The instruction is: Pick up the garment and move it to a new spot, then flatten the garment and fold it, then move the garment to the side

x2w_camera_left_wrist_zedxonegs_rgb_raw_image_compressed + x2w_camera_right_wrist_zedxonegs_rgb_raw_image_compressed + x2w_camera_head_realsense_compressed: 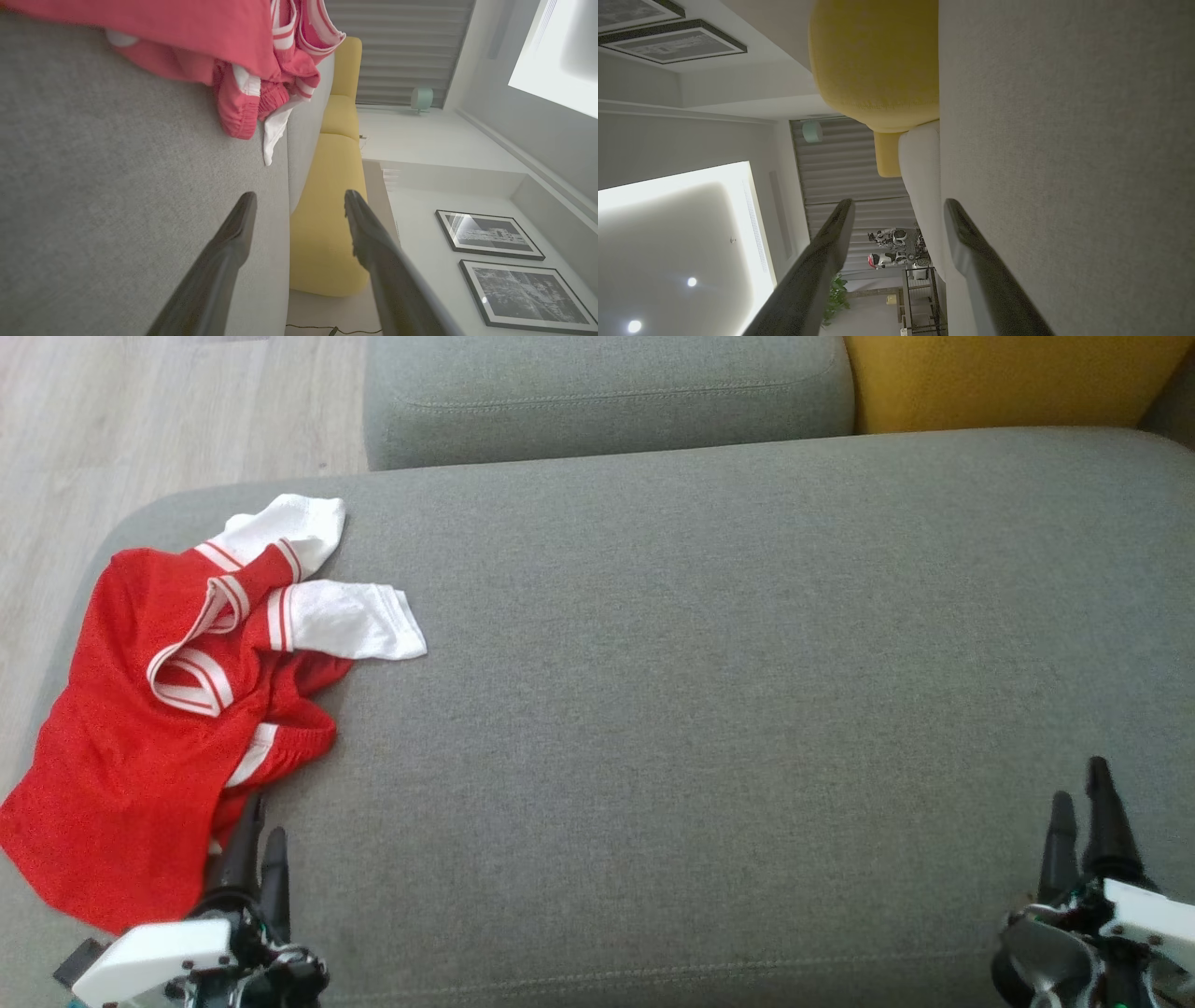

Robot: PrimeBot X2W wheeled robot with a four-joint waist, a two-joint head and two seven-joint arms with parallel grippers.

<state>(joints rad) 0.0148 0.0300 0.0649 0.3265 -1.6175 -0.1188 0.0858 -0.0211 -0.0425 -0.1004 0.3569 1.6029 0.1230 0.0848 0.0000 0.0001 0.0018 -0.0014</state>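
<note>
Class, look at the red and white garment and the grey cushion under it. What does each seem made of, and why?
Garment: probably a thin knitted sports fabric, matt; it crumples in soft folds, with striped trim. Cushion: woven upholstery cloth, matt; flecked grey weave and a stitched seam.

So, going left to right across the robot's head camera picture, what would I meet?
Red and white garment → bare grey sofa seat → right claw.
</note>
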